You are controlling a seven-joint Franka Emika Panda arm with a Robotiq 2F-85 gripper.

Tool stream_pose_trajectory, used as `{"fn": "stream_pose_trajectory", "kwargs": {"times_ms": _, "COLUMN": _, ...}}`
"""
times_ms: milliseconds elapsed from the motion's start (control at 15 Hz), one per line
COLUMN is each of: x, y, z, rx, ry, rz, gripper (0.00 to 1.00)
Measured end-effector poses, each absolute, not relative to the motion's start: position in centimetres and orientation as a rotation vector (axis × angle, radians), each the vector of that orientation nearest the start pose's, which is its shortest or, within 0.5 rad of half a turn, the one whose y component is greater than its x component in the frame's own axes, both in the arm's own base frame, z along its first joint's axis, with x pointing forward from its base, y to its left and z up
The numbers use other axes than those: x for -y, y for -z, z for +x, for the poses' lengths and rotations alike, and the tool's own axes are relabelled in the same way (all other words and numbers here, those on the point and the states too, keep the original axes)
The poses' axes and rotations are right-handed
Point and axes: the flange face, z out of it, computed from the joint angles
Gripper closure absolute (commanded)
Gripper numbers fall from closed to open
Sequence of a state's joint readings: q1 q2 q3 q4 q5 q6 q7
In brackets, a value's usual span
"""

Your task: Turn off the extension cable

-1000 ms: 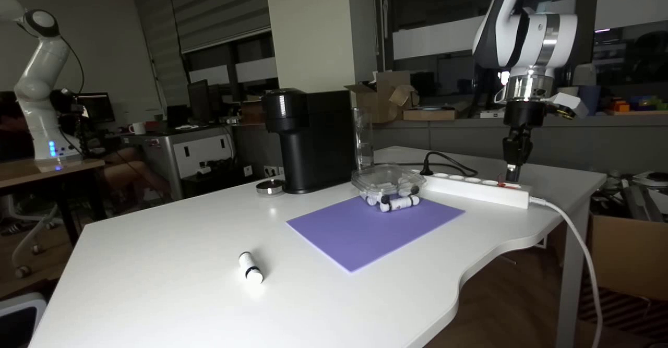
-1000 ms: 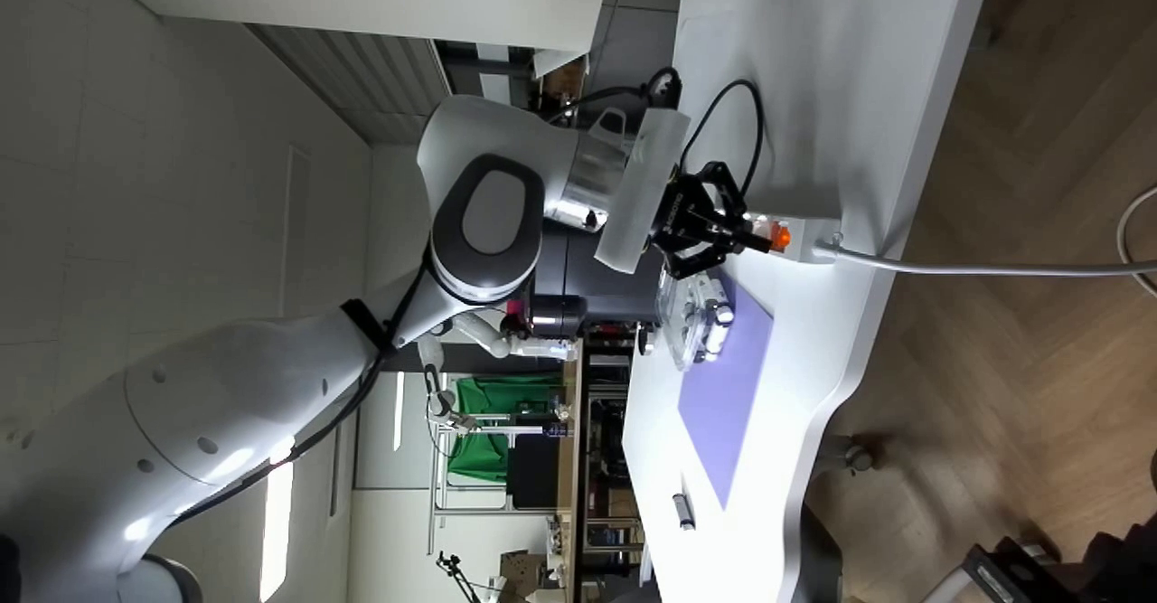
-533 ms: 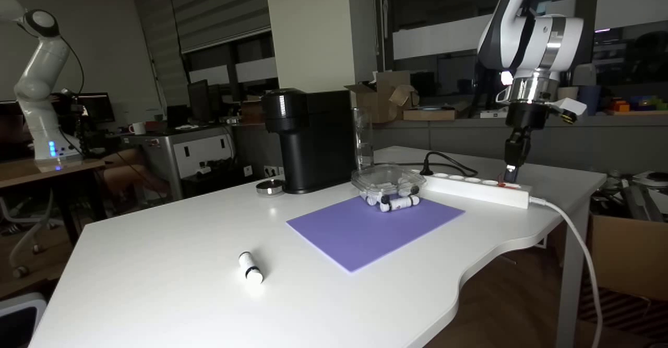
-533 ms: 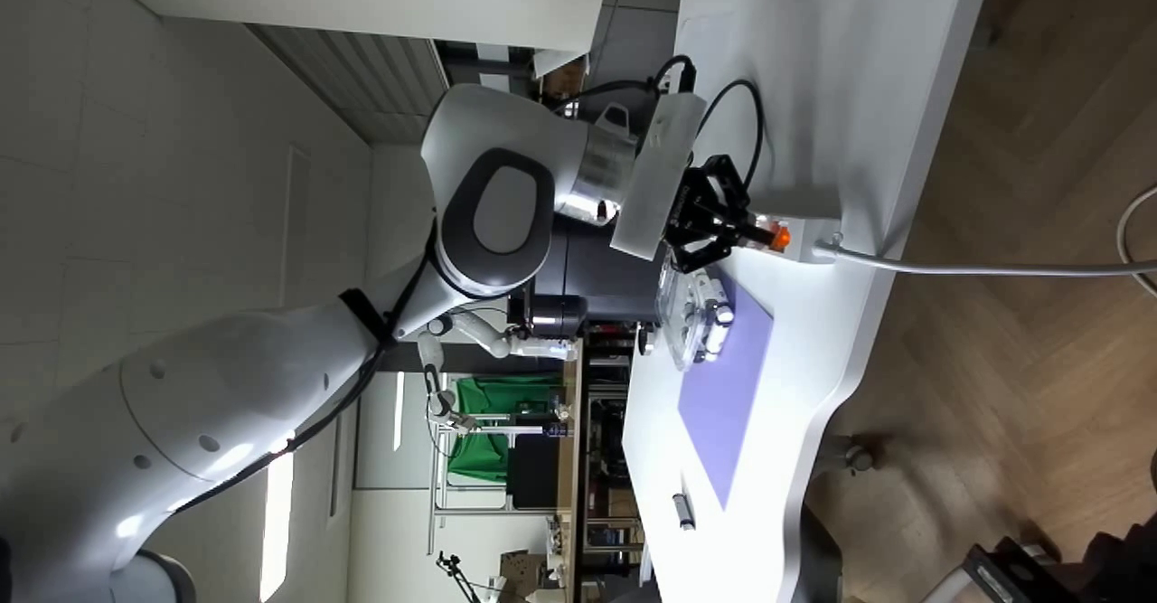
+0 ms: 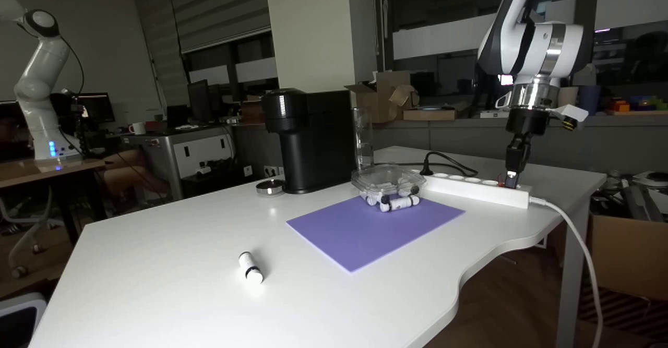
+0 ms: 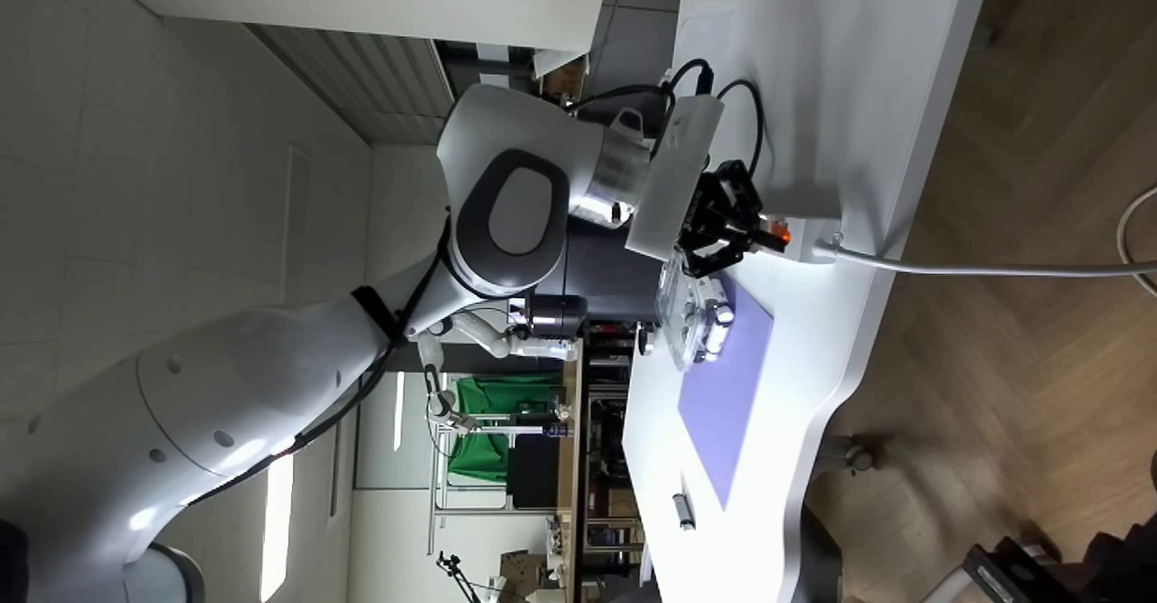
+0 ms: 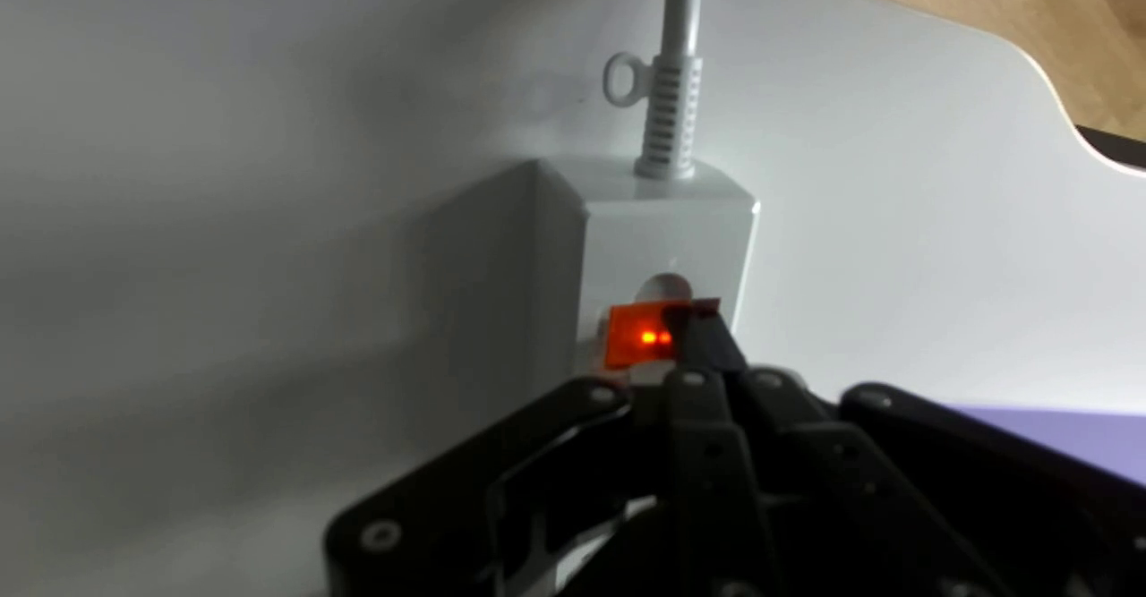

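Observation:
The extension cable (image 5: 472, 191) is a long white power strip on the table, its white cord leaving one end. It also shows in an exterior view (image 6: 818, 234) and in the wrist view (image 7: 667, 232). Its orange-red switch (image 7: 631, 337) glows with two bright spots near the cord end; the switch also shows in an exterior view (image 6: 780, 229). My gripper (image 7: 707, 337) is shut, fingertips together, with nothing seen between them. The fingertips (image 5: 511, 181) point down onto the right part of the switch in the wrist view and hide that part. They look in contact, but pressing cannot be told.
A black plug (image 5: 426, 168) sits at the strip's far end. A clear plastic box (image 5: 389, 181) with white cylinders stands beside it on the purple mat (image 5: 370, 233). A black coffee machine (image 5: 318, 139) stands behind. A loose white cylinder (image 5: 250, 268) lies on the table.
My shut gripper has come down from just above the strip onto the switch, and the wrist has tilted a little. The strip and the other objects have not moved.

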State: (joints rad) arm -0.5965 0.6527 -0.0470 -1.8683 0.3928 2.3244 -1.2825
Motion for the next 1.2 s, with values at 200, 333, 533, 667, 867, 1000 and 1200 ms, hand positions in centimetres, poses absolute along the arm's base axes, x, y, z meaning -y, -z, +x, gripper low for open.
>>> {"fn": "stream_pose_trajectory", "kwargs": {"times_ms": 200, "x": 36.28, "y": -14.83, "z": 49.6, "rx": 0.495, "ry": 0.115, "rz": -2.81, "gripper": 1.0}}
{"fn": "stream_pose_trajectory", "kwargs": {"times_ms": 333, "x": 36.27, "y": -14.81, "z": 49.6, "rx": 0.496, "ry": 0.114, "rz": -2.81, "gripper": 1.0}}
{"fn": "stream_pose_trajectory", "kwargs": {"times_ms": 533, "x": 36.2, "y": -14.77, "z": 49.66, "rx": 0.506, "ry": 0.109, "rz": -2.811, "gripper": 1.0}}
{"fn": "stream_pose_trajectory", "kwargs": {"times_ms": 667, "x": 36.05, "y": -14.79, "z": 49.8, "rx": 0.528, "ry": 0.098, "rz": -2.815, "gripper": 1.0}}
{"fn": "stream_pose_trajectory", "kwargs": {"times_ms": 867, "x": 35.86, "y": -14.83, "z": 49.99, "rx": 0.558, "ry": 0.083, "rz": -2.82, "gripper": 1.0}}
{"fn": "stream_pose_trajectory", "kwargs": {"times_ms": 1000, "x": 35.83, "y": -14.84, "z": 50.01, "rx": 0.567, "ry": 0.081, "rz": -2.82, "gripper": 1.0}}
{"fn": "stream_pose_trajectory", "kwargs": {"times_ms": 1200, "x": 35.85, "y": -14.83, "z": 50.0, "rx": 0.571, "ry": 0.082, "rz": -2.821, "gripper": 1.0}}
